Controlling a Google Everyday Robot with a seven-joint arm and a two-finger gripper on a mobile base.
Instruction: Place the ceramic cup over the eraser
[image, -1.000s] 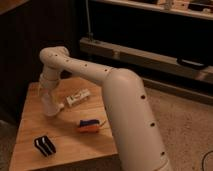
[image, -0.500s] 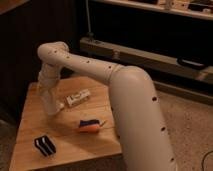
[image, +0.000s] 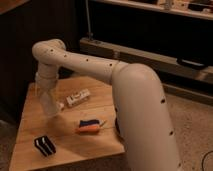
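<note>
Small black rectangular eraser with white stripes (image: 45, 145) lies front left on the wooden tabletop (image: 75, 147). Behind it and apart, the claw (image: 49, 97) hangs clamped on the small plain white tapered ceramic cup (image: 51, 107). Rightward lie a whitish oblong item (image: 78, 97); an orange-and-blue object (image: 90, 126).

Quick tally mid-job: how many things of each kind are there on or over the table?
Eraser: 1
Orange-and-blue object: 1
Whitish oblong item: 1
Ceramic cup, held by the pincer above the table's left side: 1
Total: 4
</note>
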